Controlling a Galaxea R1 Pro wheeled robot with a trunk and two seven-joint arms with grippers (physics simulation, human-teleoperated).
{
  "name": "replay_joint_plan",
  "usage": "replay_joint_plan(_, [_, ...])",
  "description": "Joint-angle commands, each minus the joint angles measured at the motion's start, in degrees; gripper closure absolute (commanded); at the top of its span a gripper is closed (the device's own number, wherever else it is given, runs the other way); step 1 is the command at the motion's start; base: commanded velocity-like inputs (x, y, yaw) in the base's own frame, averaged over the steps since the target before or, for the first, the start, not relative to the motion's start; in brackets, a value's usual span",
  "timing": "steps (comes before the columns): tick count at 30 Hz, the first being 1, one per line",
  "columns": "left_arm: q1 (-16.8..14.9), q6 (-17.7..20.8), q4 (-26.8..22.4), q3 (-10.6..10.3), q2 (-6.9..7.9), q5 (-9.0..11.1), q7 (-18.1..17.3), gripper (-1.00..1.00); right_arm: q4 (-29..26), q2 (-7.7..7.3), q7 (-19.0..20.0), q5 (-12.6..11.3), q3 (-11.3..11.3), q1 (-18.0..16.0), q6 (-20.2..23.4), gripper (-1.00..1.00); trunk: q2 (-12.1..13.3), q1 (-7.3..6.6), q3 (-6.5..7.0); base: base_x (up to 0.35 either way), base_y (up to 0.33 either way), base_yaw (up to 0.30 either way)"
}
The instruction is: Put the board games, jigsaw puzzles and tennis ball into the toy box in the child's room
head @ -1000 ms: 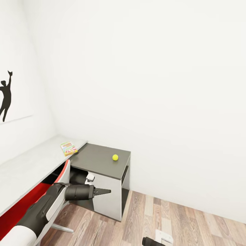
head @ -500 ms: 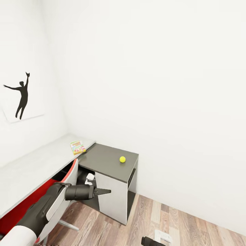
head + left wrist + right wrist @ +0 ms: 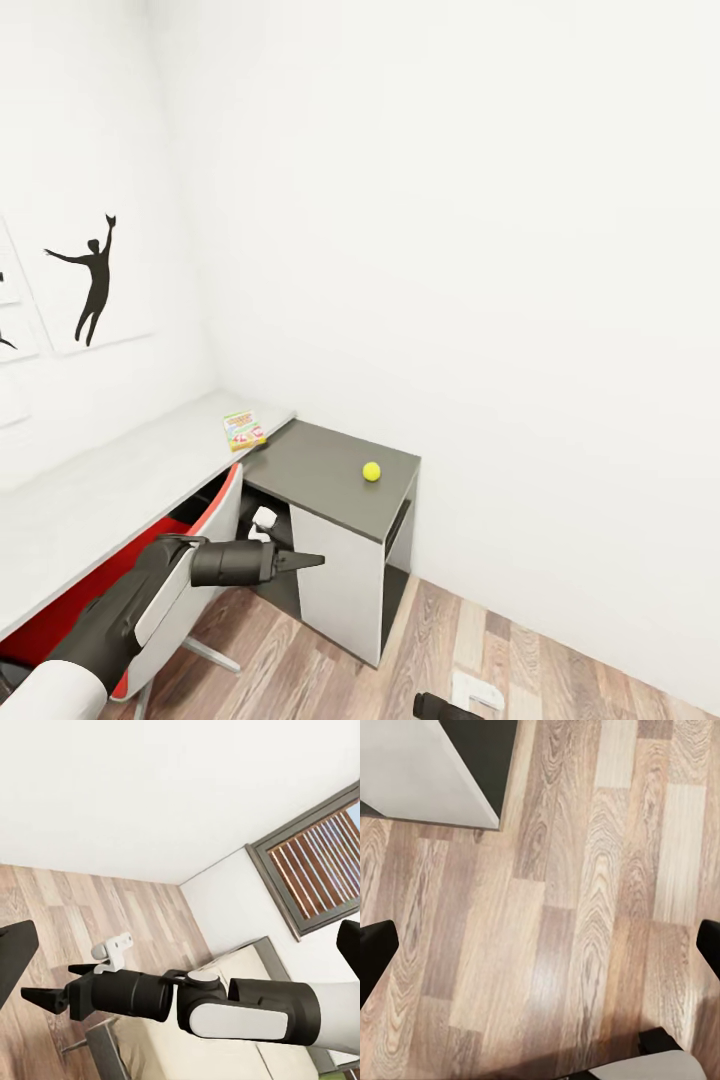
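Note:
A small yellow-green tennis ball [image 3: 371, 471] rests on the dark grey end section of the table [image 3: 120, 480]. One printed board game [image 3: 244, 430] lies flat on the white top near the corner. My left gripper [image 3: 304, 561] hangs open and empty over the floor in front of the table, well below and to the left of the ball. The right wrist view has my right gripper [image 3: 540, 956] open and empty above bare floorboards. In the left wrist view the right arm stretches in front of the beige bed [image 3: 238, 961]. The toy box and jigsaw puzzles are out of view.
A red and white chair [image 3: 175, 560] is tucked under the table beside my left arm. White walls meet in the corner behind the table, with silhouette pictures [image 3: 95, 280] on the left wall. Wooden floor [image 3: 520, 660] spreads to the right. A window with blinds [image 3: 319, 855] is above the bed.
The head camera has swung left, so the table, ball and board game sit further right in the picture and more wall pictures show. Both arms hold the same pose.

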Motion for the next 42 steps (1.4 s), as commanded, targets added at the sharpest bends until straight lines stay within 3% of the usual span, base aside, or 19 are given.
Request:
replay_joint_plan(1, [-0.03,0.44,0.01,-0.15,0.05,0.36,0.02,-1.0,-0.11,-0.05,-0.47,-0.27,0.35,-0.02,0.25,-1.0,-0.05,0.03,-0.03,0.033,-0.045,0.028])
replay_joint_plan(27, [-0.03,0.44,0.01,-0.15,0.05,0.36,-0.02,-1.0,-0.1,0.12,-0.47,-0.27,0.44,-0.02,0.2,-1.0,-0.05,0.03,-0.02,0.096,0.001,0.004])
replay_joint_plan(42, [-0.03,0.44,0.01,-0.18,0.05,0.44,-0.05,-1.0,-0.12,0.13,-0.47,-0.25,0.44,-0.02,0.2,-1.0,-0.05,0.03,-0.02,0.097,0.024,0.134])
